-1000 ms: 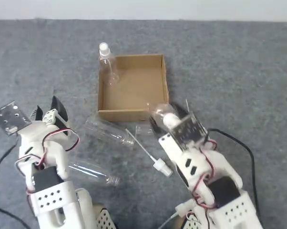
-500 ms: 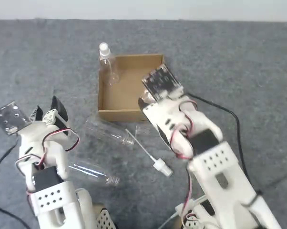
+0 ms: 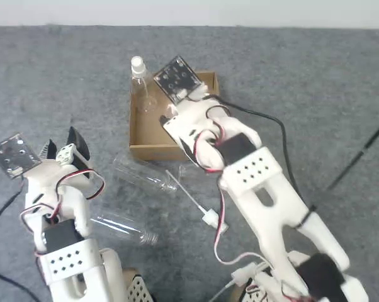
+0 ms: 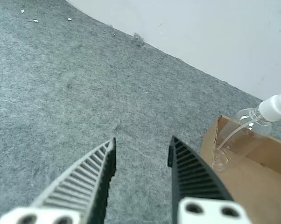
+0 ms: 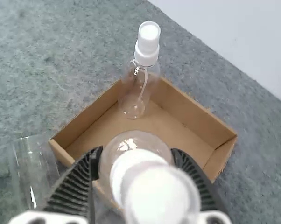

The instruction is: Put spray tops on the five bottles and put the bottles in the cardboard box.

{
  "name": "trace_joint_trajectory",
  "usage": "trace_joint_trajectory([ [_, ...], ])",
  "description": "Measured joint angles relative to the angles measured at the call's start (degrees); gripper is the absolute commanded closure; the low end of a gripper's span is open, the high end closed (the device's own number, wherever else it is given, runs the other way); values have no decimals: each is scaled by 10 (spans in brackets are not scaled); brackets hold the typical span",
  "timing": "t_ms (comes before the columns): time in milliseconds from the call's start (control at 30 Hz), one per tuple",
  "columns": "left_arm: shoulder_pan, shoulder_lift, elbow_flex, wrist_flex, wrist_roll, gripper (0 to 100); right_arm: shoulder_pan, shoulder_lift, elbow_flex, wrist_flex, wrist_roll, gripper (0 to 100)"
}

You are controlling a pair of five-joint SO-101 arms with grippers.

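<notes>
A: Right gripper, quick?
B: The right gripper (image 5: 136,170) is clamping tight on a capped bottle (image 5: 131,151) with its white spray top on. It's holding it over the cardboard box (image 5: 203,119), near the box's front wall. I can't tell if the bottle is touching the box floor.

A: Where's the box sitting?
B: It's sitting mid-surface on the grey carpet (image 3: 315,82), toward the far edge. A standing bottle (image 3: 139,85), also wearing a spray top, is resting upright in the box's far-left corner.

A: Left gripper?
B: The left gripper (image 4: 143,140) is hovering over bare carpet toward the left side. Its fingers are spread apart and gripping nothing.

A: Anything lying loose?
B: 3 bottles without tops are lying on their sides. The first two open bottles are lying just in front of the box's front wall. The third open bottle (image 3: 123,228) is lying closer to the near edge, beside the left arm. 2 loose spray tops are lying to their right, one with its thin tube pointing back toward the box.
</notes>
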Motion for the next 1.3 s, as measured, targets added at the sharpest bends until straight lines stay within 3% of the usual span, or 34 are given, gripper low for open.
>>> trace_joint_trajectory([
  [1300, -4, 0, 15, -20, 0, 827, -55, 408, -327, 0, 0, 992],
])
